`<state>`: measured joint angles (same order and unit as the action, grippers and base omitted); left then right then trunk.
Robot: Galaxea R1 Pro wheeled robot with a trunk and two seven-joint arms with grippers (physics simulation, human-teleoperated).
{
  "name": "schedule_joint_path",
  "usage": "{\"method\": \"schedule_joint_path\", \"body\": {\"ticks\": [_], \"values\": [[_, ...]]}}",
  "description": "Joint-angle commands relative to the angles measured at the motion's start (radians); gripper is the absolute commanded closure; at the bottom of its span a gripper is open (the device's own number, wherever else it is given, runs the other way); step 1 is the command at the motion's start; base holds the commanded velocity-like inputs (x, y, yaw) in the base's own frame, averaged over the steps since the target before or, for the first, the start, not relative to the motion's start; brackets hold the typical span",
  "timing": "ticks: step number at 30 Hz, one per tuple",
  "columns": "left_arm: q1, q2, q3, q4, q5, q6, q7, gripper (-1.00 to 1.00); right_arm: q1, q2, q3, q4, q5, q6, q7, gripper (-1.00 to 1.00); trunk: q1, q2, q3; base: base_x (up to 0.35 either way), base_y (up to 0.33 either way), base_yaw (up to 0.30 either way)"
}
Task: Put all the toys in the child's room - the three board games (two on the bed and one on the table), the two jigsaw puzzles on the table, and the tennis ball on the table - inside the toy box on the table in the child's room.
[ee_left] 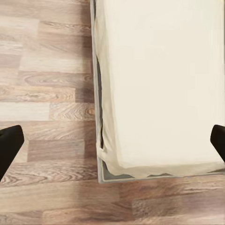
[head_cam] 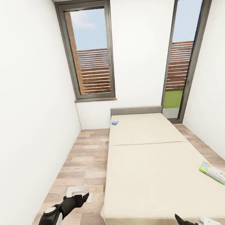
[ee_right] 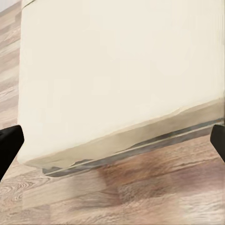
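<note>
Narrow white bedroom: bed (head_cam: 147, 164) lying ahead, green-edged board game (head_cam: 214, 172) at 4 o'clock, blue one (head_cam: 115, 122) at 11; both tools (ee_left: 112, 140) (ee_right: 112, 140) hanging released.

The bed (head_cam: 146, 160) runs lengthwise away from the robot, its headboard (head_cam: 136, 110) against the far wall between two windows. One board game (head_cam: 214, 172) lies on the mattress near its right edge, toward the near end; another (head_cam: 115, 122) lies at the far left corner by the headboard. Floor (head_cam: 82, 162) runs along the bed's left side, a wall beyond it
</note>
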<state>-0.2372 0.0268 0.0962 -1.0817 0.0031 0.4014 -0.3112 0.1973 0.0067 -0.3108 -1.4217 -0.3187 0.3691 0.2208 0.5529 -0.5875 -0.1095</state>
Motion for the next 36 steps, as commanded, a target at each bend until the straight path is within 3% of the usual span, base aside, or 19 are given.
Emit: {"method": "schedule_joint_path", "body": {"ticks": [1, 9, 21, 29, 36], "values": [[-0.001, 0.000, 0.002, -0.001, 0.000, 0.007, -0.005, -1.00, -0.001, 0.001, -0.002, -0.001, -0.006, -0.005, 0.003, -1.00, 0.001, -0.002, -0.002, 0.155, 0.168, -0.186], [-0.001, 0.000, 0.001, -0.001, 0.001, 0.006, -0.003, -1.00, -0.001, 0.002, 0.002, 0.016, 0.000, -0.091, -0.002, -1.00, 0.001, -0.002, -0.004, 0.121, 0.093, -0.072], [-0.001, 0.001, 0.002, -0.001, 0.000, 0.007, -0.004, -1.00, -0.001, 0.002, 0.004, 0.028, -0.003, -0.105, -0.001, -1.00, 0.001, -0.002, -0.004, 0.020, 0.009, -0.004], [-0.001, 0.002, 0.002, -0.001, 0.000, 0.007, -0.004, -1.00, -0.001, 0.004, 0.007, 0.029, -0.002, -0.105, -0.001, -1.00, 0.001, -0.002, -0.004, 0.187, 0.128, -0.004], [-0.001, 0.002, 0.001, -0.001, 0.001, 0.007, -0.005, -1.00, 0.000, 0.004, 0.008, 0.029, -0.003, -0.105, -0.001, -1.00, 0.001, -0.002, -0.002, 0.096, 0.050, -0.164]]}}
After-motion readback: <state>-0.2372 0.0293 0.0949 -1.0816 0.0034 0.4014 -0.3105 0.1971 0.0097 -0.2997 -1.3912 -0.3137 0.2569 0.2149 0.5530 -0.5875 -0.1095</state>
